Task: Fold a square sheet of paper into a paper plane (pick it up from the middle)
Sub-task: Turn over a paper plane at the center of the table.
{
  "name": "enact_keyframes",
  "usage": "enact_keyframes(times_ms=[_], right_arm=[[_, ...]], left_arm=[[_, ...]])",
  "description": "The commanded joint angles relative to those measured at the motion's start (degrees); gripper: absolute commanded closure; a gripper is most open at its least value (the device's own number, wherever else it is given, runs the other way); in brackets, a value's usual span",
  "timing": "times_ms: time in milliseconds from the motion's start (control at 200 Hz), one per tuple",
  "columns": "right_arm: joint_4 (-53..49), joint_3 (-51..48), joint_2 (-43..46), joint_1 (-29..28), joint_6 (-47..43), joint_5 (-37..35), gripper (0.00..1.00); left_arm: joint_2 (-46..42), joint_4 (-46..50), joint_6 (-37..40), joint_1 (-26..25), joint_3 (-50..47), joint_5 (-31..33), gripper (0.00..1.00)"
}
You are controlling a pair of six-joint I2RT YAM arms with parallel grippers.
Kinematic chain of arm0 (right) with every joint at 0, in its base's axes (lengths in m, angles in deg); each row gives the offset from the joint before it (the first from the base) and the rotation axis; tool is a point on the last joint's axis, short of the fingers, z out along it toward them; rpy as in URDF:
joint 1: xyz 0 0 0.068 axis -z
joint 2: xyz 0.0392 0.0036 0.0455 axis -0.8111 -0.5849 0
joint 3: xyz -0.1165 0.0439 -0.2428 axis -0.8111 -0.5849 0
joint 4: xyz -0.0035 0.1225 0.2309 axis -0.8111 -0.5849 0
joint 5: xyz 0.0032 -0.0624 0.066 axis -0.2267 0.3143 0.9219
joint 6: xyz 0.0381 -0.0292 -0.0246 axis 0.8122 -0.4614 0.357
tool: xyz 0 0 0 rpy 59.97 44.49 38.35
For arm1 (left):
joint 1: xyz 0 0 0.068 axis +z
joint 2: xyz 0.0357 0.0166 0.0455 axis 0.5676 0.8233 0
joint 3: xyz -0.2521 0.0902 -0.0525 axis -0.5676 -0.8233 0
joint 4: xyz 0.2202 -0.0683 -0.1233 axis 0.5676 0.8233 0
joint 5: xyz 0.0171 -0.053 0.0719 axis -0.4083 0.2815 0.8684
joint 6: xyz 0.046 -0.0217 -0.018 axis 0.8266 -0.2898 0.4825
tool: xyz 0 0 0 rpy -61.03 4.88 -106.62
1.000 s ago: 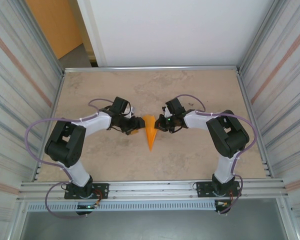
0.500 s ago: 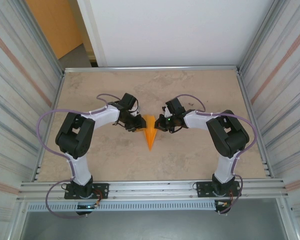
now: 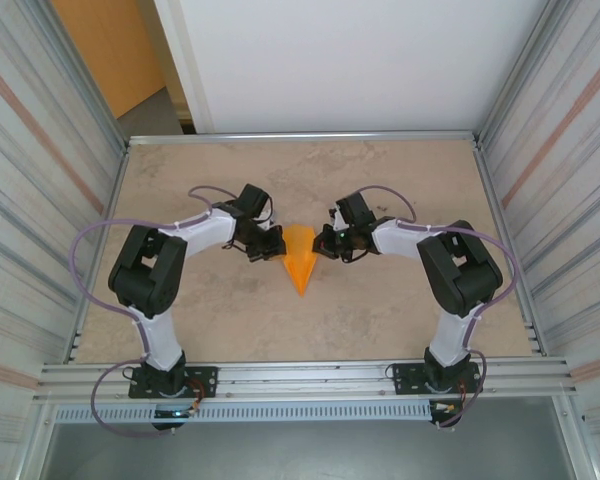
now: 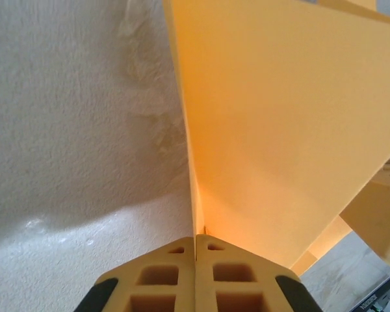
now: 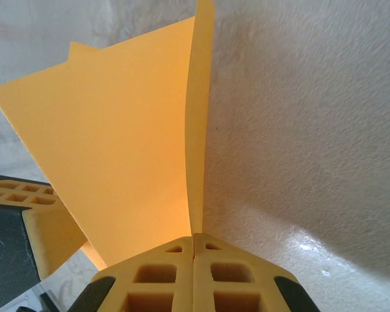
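The paper plane [image 3: 300, 258] is a bright-orange dart at the table's middle, wide end to the back and tip toward the arms. My left gripper [image 3: 278, 248] pinches its left edge and my right gripper [image 3: 322, 246] pinches its right edge. In the left wrist view the orange sheet [image 4: 286, 123] stands out from between the shut yellow fingertips [image 4: 169, 266]. In the right wrist view the paper [image 5: 130, 149] likewise rises from the shut fingertips [image 5: 221, 266], its edge thin and upright.
The beige tabletop [image 3: 230, 170] is bordered by metal rails and corrugated side walls [image 3: 30, 180]. An orange wall panel [image 3: 105, 50] stands beyond the back left corner. Both arm bases sit at the near rail [image 3: 300, 378].
My left gripper moved right to the plane's left edge and shut on it. The plane now lies wider and flatter between both grippers. The right gripper moved slightly right.
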Motion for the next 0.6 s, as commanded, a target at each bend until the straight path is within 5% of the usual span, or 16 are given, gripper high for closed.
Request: enact_keyframes(times_ms=[0,591], right_arm=[[0.2,0.2,2.7,0.7,-1.5,-0.1,1.0],[4.2,-1.3,-2.9,2.3,-1.3,2.0,0.95]], left_arm=[[-3.7,-2.9,1.6,0.5,-0.4,-1.2,0.96],[-0.3,-10.9,2.6,2.7,-5.1,-5.2,0.93]])
